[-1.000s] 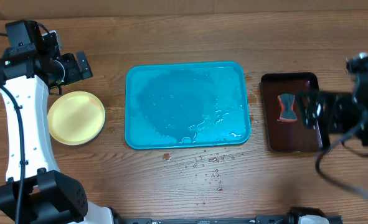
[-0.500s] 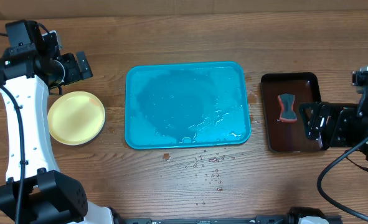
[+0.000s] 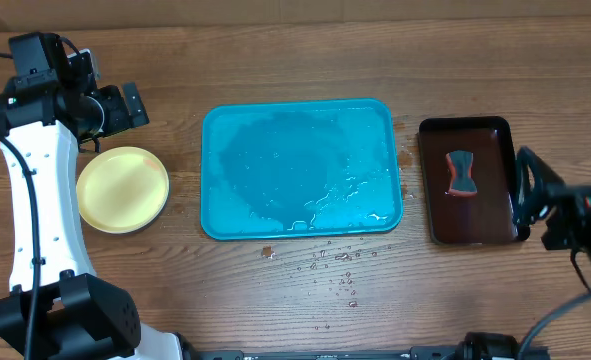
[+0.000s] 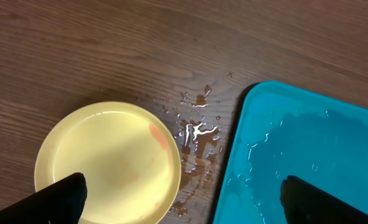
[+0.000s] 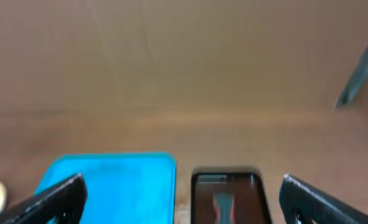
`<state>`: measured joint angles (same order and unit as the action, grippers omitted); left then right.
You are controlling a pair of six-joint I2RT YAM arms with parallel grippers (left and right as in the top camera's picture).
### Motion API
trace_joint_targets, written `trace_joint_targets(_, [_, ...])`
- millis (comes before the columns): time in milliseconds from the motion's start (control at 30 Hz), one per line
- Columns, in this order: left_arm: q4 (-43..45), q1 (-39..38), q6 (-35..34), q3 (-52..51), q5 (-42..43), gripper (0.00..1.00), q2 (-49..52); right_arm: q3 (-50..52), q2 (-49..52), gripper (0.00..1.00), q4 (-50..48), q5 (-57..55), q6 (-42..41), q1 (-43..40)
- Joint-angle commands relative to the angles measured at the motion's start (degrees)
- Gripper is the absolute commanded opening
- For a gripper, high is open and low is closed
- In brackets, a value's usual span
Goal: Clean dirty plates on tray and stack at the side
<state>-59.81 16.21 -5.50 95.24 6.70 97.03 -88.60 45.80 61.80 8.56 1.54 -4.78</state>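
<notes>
On the table [image 3: 295, 60] we see the tray [image 3: 275, 150] at the middle, bare of dishes and holding only pooled water [image 3: 335, 200]. To its right sits the dark tray [image 3: 490, 225], with the scrubber [image 3: 461, 174] lying in it. The plates [image 3: 123, 188] rest on the wood just left of the tray. From above we see one disc and cannot tell how many lie beneath. We judge washing and stacking nearly done. The left wrist view shows a faint red streak on the top face, so the next move may call for one more wipe. The left claw [image 3: 130, 106] hovers just past the plates' far edge, fingers spread and empty. The right claw [image 3: 525, 192] is raised high above the table, away from the scrubber, likewise spread wide and holding nothing.
</notes>
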Motion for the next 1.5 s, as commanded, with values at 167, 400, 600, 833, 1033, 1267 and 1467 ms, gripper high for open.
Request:
trace_joint_targets(167, [0.04, -0.11, 1.25, 0.15, 0.39, 1.00, 0.37, 32.30, -16.31, 1.00, -28.57, -1.95, 0.22, 0.31])
trace_joint_targets(400, [0.04, -0.11, 1.25, 0.15, 0.39, 1.00, 0.37, 59.58, -29.46, 1.00, -50.73, -1.86, 0.22, 0.31])
trace_joint_targets(600, [0.04, -0.11, 1.25, 0.15, 0.39, 1.00, 0.37, 74.18, -37.90, 1.00, -61.20, -1.46, 0.17, 0.31])
trace_joint_targets(833, [0.07, -0.11, 1.25, 0.15, 0.39, 1.00, 0.37, 83.10, -43.54, 1.00, -64.83, -1.46, 0.20, 0.31])
trace_joint_targets(1033, [0.04, -0.11, 1.25, 0.15, 0.39, 1.00, 0.37, 85.31, -44.76, 1.00, -64.35, -1.44, 0.20, 0.31])
trace_joint_targets(1267, [0.07, -0.11, 1.25, 0.15, 0.39, 1.00, 0.37, 88.15, -45.68, 1.00, -61.81, -1.03, 0.02, 0.37])
trace_joint_targets(1467, [0.04, -0.11, 1.25, 0.15, 0.39, 1.00, 0.37, 88.15, -45.66, 1.00, -58.14, 2.62, -3.32, 0.66])
